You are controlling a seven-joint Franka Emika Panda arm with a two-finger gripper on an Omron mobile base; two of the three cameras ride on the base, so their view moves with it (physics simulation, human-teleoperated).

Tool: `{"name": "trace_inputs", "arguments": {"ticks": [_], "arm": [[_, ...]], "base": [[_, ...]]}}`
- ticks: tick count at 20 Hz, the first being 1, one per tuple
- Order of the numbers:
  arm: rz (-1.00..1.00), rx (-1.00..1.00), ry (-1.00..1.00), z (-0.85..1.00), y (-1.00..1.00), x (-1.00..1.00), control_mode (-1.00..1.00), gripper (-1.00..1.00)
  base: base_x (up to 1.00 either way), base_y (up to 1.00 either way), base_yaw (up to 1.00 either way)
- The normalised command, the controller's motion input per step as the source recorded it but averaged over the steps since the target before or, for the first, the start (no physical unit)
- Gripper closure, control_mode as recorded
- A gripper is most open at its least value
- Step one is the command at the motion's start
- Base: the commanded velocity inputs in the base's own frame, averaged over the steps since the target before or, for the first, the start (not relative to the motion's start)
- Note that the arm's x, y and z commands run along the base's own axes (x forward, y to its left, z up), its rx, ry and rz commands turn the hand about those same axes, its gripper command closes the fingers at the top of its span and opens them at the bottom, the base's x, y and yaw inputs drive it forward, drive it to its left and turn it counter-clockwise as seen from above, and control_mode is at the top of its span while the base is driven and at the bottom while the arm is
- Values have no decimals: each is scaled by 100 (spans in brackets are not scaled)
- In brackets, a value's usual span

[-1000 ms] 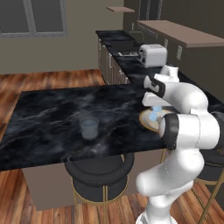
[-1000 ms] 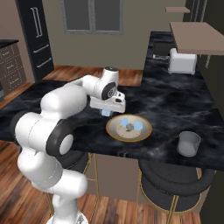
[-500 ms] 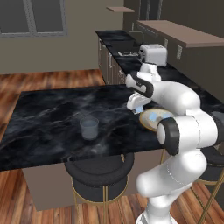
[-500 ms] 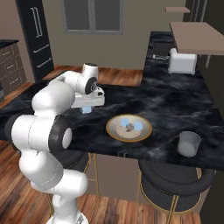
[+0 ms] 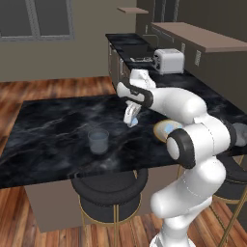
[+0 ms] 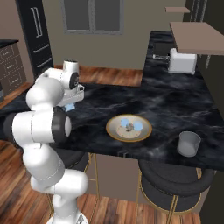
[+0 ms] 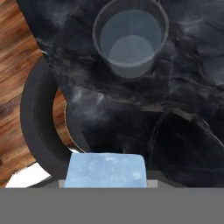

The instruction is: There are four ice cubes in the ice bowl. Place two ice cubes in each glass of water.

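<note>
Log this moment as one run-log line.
phase: carry | gripper: shut on ice cube | target: glass, empty | ice bowl: cubes remain

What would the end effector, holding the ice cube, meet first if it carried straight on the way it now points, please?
Probably the black marble counter, just short of the glass of water. The end effector, shut on the ice cube, points down; depth is hard to judge.

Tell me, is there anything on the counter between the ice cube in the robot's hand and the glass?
No. In the hand view, just bare dark counter lies between the held ice cube and the glass. The left base view shows the same bare stretch.
</note>
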Motion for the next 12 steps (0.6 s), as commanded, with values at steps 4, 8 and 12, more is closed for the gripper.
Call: {"name": "trace_inputs", "arguments": {"ticks": [4,8,12], "arm": [[26,0,0,0,72,17,-100,100],[18,0,0,-2,68,42,-100,100],[7,0,0,-16,53,35,-100,100]], "base": [[0,0,0],[0,0,0],[0,0,0]]}}
